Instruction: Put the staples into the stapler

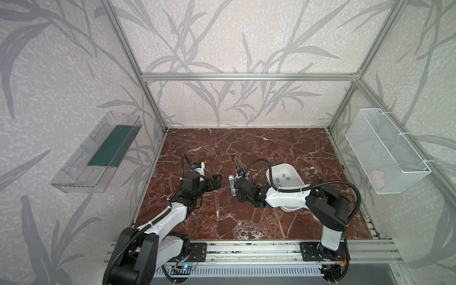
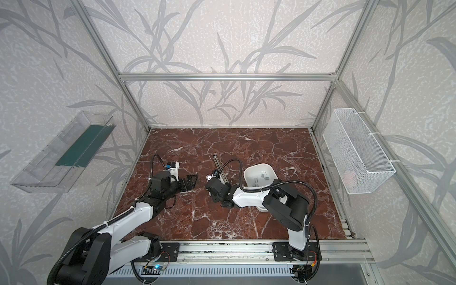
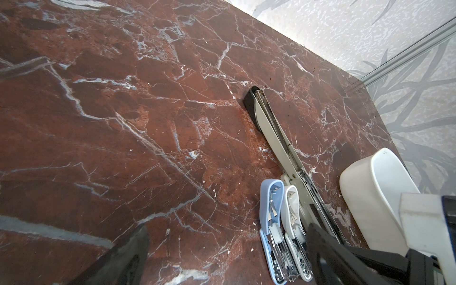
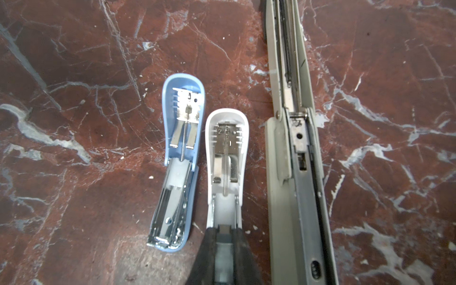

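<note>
The right pincer (image 4: 223, 230) holds 1 strip (image 4: 224, 228) of staples over the white stapler (image 4: 227, 148).

The right pincer is pinched almost shut on what looks like a small grey strip, right above the near end of the white stapler's open tray. The left pincer (image 1: 212, 182) is wide open, holds nothing and hangs off to the side. More staples (image 1: 283, 176) lie in the tub (image 1: 269, 172). 3 staplers lie open side by side: the blue stapler (image 4: 181, 138), the white stapler and the long stapler (image 4: 296, 148). To do this well, the pincer should keep the strip straight along the tray, go down slowly, and let go only when the strip sits flat between the tray's 2 walls. A tilted strip could jam or slip out.
</note>
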Tool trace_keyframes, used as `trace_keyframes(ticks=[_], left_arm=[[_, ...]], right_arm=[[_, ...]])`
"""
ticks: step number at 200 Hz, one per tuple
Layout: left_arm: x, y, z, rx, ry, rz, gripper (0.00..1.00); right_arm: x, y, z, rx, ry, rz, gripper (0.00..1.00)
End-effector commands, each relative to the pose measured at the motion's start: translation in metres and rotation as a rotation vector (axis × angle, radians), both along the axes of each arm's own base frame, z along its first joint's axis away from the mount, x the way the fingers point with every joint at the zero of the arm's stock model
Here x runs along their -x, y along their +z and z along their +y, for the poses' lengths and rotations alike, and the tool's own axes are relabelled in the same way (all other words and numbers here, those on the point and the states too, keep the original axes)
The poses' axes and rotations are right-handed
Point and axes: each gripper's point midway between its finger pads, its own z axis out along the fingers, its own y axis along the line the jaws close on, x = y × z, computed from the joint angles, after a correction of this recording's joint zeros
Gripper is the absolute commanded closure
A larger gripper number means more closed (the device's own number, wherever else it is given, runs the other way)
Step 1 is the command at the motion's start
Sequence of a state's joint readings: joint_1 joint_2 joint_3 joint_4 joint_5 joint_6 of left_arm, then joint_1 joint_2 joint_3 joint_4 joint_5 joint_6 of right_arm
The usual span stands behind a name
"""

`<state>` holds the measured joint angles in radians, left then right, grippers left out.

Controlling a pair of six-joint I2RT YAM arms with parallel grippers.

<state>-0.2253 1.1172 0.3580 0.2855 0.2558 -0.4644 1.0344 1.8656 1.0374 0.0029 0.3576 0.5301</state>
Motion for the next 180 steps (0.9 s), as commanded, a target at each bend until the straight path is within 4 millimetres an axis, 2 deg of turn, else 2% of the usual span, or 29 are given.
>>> trace_keyframes(ticks=[1,114,180], left_arm=[[-0.0008,0.0061,0.0007,-0.002,0.0,-0.034,0.01],[-0.0005,0.0067,0.0005,0.0,-0.001,-0.038,0.01],[-0.0005,0.0075,0.0005,0.001,-0.001,-0.041,0.01]], right_arm=[[0.0051,0.0051,-0.008,0.009,-0.015,0.005,0.97],[0.011,0.0128,-0.0113,0.007,-0.015,0.007,0.97],[0.0141,0.0049,-0.0132,0.009,-0.021,0.031,0.97]])
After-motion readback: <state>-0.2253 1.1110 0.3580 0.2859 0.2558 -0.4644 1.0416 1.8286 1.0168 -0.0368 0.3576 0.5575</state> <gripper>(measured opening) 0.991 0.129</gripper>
